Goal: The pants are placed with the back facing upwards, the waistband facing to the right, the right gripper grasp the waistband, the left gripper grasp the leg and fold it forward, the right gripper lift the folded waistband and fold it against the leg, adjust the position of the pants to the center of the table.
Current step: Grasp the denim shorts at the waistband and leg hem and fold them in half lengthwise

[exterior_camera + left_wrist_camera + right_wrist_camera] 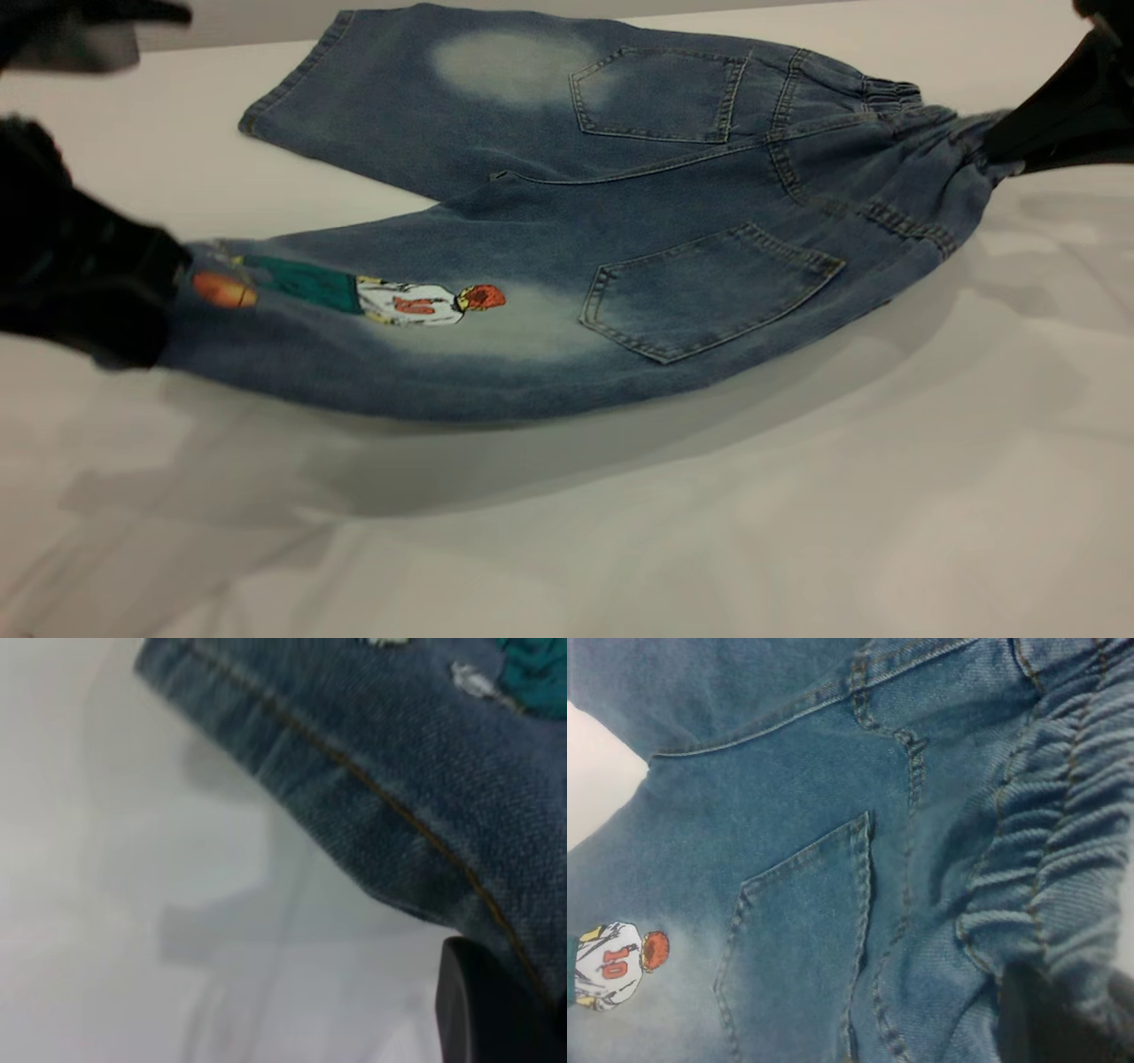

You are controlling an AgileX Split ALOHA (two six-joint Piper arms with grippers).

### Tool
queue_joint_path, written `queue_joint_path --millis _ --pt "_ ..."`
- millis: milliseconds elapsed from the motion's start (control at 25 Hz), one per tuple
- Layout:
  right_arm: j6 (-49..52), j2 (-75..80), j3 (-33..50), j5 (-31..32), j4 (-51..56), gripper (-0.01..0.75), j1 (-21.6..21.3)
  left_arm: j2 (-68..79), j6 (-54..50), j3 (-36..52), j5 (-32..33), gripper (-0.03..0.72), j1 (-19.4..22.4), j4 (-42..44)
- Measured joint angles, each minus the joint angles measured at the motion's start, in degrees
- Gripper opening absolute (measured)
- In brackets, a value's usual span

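Left gripper [133, 292] is clamped on the hem of the printed leg [354, 328], and that hem end rides clear of the table [620, 532], a shadow showing beneath it. Over on the other side, the right gripper [1019, 146] bites the bunched elastic waistband [939, 177], its jaws closed on the denim. So both grasps look made, and the pants [638, 221] lie back-up, 2 patch pockets showing, waistband to the right. The fold forward seems only just starting: the near half is raised while the plain far leg [399, 115] lies flat on the tabletop. Left to do, by my reckoning: carry the printed leg over, fold the waistband against the leg, then centre the bundle. Hard to read: both gripper bodies are cut off at the frame edges, the left wrist view shows only 1 dark fingertip [496, 1010] under the hem, and the right wrist view shows just a dark shape below the gathers.
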Motion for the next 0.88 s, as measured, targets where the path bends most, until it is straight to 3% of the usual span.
queue_joint_path --millis 360,880 --pt "2.5 -4.8 -0.1 -1.6 -1.0 0.051 0.0 -2.0 4.4 -5.4 2.6 0.078 0.0 -2.4" --pt "7.3 -4.8 -5.7 -2.0 -3.8 0.051 0.0 -1.8 5.9 -9.2 -4.3 0.077 0.0 -2.2"
